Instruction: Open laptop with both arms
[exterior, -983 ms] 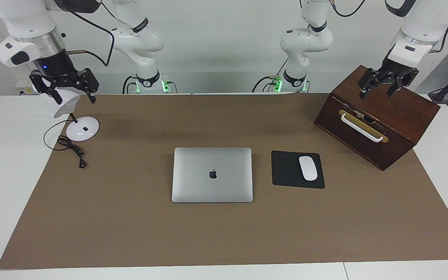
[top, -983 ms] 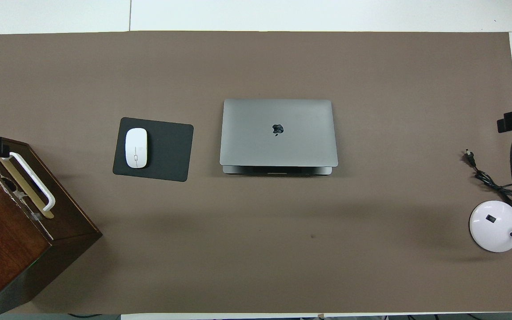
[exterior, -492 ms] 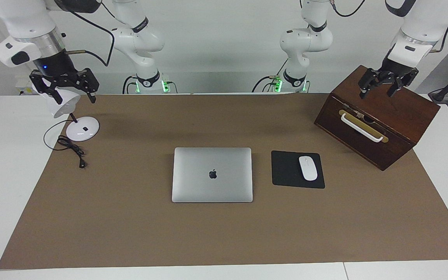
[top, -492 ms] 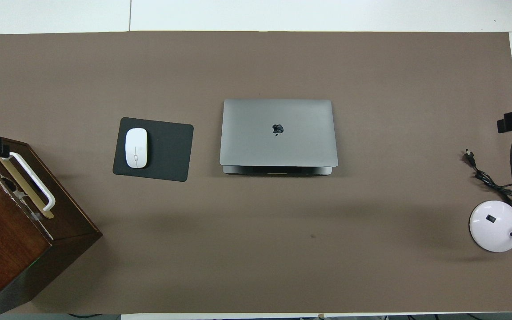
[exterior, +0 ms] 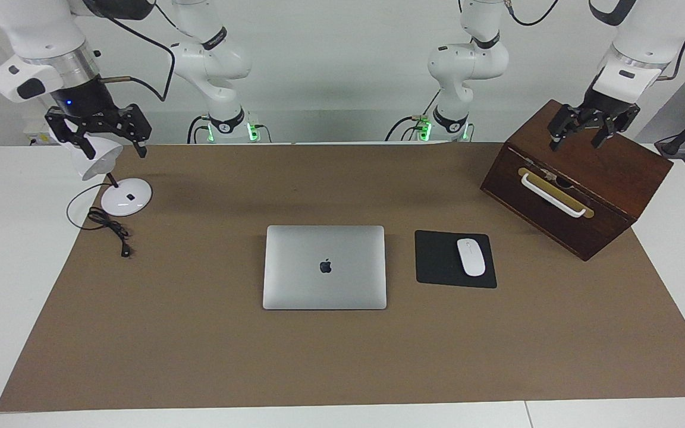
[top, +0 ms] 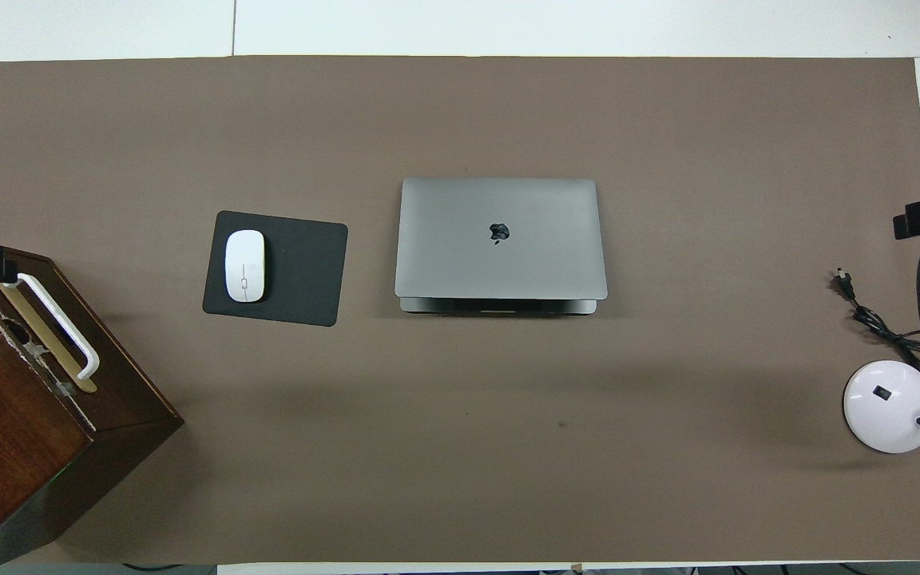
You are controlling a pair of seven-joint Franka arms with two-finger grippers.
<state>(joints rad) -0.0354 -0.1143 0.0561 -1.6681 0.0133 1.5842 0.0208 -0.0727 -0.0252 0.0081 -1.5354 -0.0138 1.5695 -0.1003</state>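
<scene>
The laptop (exterior: 324, 267) lies shut and flat on the brown mat (exterior: 200, 333) in the middle of the table (exterior: 9, 238), logo up, with neither claw touching it. Beside it, toward the left arm's end, a white mouse (exterior: 471, 257) sits on a black mouse pad (exterior: 437, 261).

Only the facing view shows the claws whole. The left claw (exterior: 586, 132) hangs over the top of the wooden box (exterior: 628, 172) with its fingers spread apart, empty. The right claw (exterior: 97, 138) hangs over the white desk lamp (exterior: 126, 199), just at the lamp's shade, fingers likewise apart and holding nothing.

The overhead view cuts both claws down to dark slivers at its side edges — it does, though, show the laptop's edge nearer to the robots, where the base peeks out from under the lid, which the facing view does not. The box runs off the overhead frame, and so does the lamp's shade; the lamp's black cord (top: 867, 315) trails onto the mat, its plug lying loose.
</scene>
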